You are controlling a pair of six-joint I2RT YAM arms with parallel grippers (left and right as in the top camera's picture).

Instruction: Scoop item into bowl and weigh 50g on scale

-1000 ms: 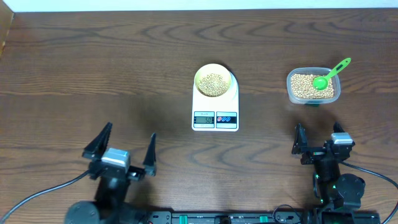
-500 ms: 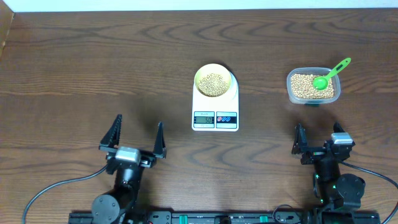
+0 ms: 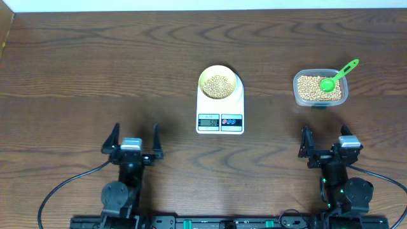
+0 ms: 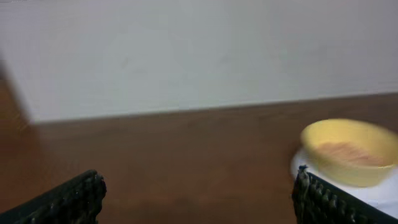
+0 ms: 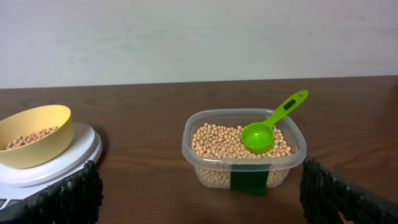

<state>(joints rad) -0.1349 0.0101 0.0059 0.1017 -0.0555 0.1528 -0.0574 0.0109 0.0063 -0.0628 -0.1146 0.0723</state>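
- The scale (image 3: pixel 220 121) is seen at the middle of the surface (image 3: pixel 95 63), with its display turned toward 6 o'clock. The digits are too small to be read.
- The bowl (image 3: pixel 201 79) is set on the scale's platform, at its 12 o'clock end, and a heap of beans (image 3: pixel 219 84) is held in it.
- A clear tub (image 3: pixel 296 89) full of more beans is placed at about 3 o'clock from the scale, well apart from it.
- A green scoop (image 3: pixel 328 83) is laid in the tub, cup on the beans, with its handle pointed toward 2 o'clock over the rim.
- The left tool (image 3: pixel 136 129) is found at 8 o'clock from the scale, jaws spread wide, with nothing gripped.
- The right tool (image 3: pixel 325 131) is found at 6 o'clock from the tub, likewise released and empty.
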